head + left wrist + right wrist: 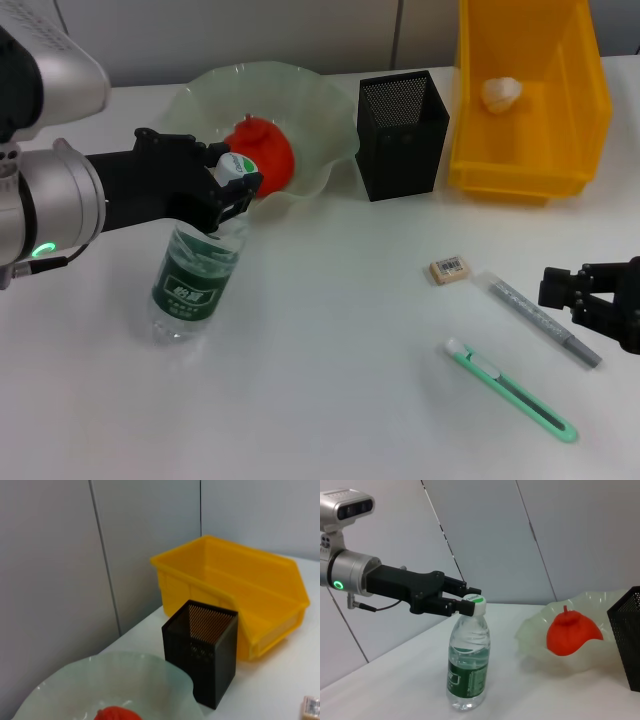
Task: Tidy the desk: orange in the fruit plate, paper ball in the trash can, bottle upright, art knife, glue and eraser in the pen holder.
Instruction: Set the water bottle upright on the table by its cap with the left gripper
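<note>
Now the bottle (197,275) is tilted, left hand (236,180) clamping its cap.

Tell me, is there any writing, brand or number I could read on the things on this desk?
Nothing can be read for sure.
Bottle: green label with white characters, too blurred to read.
Bottle cap: green mark, no legible text.
Eraser: sleeve with a barcode-like print, too small to read.
Glue: speckled print, illegible.
Art knife: no text visible.

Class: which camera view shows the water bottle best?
The right wrist view: the water bottle is tilted, in full side profile, the left pincer at its cap. The head view shows it from above, partly covered; the left wrist view misses it.
</note>
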